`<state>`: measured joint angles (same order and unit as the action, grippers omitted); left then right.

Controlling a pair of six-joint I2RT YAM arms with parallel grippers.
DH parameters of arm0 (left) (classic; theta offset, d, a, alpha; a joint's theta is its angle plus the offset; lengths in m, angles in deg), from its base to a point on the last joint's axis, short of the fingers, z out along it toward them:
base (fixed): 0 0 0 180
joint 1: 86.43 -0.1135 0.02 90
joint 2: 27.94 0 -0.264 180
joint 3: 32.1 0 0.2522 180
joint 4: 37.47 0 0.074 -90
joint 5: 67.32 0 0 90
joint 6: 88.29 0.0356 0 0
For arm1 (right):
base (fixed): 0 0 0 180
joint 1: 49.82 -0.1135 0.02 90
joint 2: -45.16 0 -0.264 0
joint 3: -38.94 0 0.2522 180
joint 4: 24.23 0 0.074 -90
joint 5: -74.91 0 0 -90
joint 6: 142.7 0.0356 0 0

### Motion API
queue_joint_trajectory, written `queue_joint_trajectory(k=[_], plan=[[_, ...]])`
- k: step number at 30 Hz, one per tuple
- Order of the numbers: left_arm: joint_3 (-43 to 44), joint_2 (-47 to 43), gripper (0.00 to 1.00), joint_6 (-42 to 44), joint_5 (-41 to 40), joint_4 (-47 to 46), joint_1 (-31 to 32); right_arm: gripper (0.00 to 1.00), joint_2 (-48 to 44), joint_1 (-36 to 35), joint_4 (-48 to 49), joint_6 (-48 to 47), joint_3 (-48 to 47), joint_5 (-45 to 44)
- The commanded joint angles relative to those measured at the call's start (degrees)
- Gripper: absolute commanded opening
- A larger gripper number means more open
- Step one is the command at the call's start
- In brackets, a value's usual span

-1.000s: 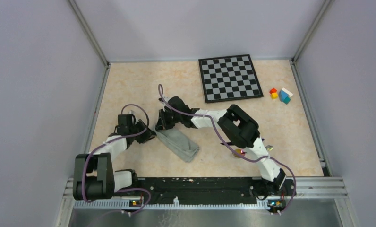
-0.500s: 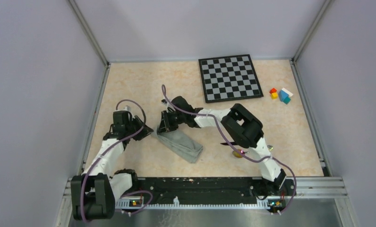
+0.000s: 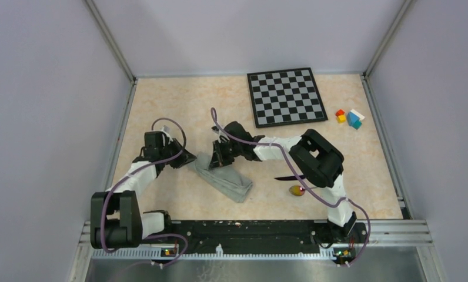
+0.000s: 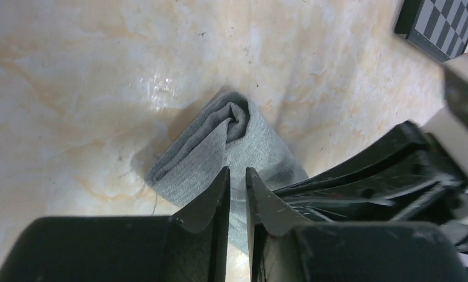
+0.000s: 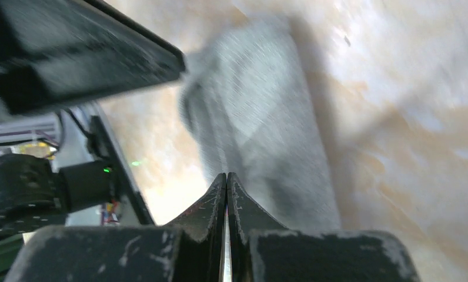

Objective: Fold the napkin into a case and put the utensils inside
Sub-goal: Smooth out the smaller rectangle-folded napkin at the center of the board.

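The napkin point(image 3: 224, 178) lies as a narrow folded grey-green strip, slanting down to the right in the middle of the table. My left gripper point(image 3: 189, 158) is at the strip's upper-left end, and the rolled end point(image 4: 231, 132) shows just past its tips. Its jaws point(image 4: 237, 172) stand a narrow gap apart with nothing seen between them. My right gripper point(image 3: 216, 159) hovers over the strip's upper part point(image 5: 273, 129), shut point(image 5: 227, 175) with nothing in it. The dark knife point(image 3: 287, 178) and the yellow-red spoon point(image 3: 297, 190) lie right of the napkin, under the right arm.
A black-and-white chessboard point(image 3: 286, 97) lies at the back right. Small coloured blocks point(image 3: 349, 117) sit beside it. Metal frame rails edge the table on the left, right and near sides. The right gripper's black body point(image 4: 390, 176) is close on the left gripper's right.
The right arm has shifted right, uncovering the knife and spoon. The left gripper stayed at the napkin's end. The napkin slid slightly right.
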<state>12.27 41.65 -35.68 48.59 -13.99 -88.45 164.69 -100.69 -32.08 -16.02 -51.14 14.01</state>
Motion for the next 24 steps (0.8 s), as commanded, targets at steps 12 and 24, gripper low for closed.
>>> queue_joint_trajectory(k=[12, 24], plan=[[-1.9, 16.2, 0.14, 2.7, -2.7, -11.9, 1.8, 0.13, -8.3, -5.1, -4.9, -9.9, 4.6, -9.2], [-0.7, 12.5, 0.17, 3.4, -2.2, -8.2, 1.8, 0.59, -19.5, -11.0, -12.2, -30.4, 9.9, -22.7]])
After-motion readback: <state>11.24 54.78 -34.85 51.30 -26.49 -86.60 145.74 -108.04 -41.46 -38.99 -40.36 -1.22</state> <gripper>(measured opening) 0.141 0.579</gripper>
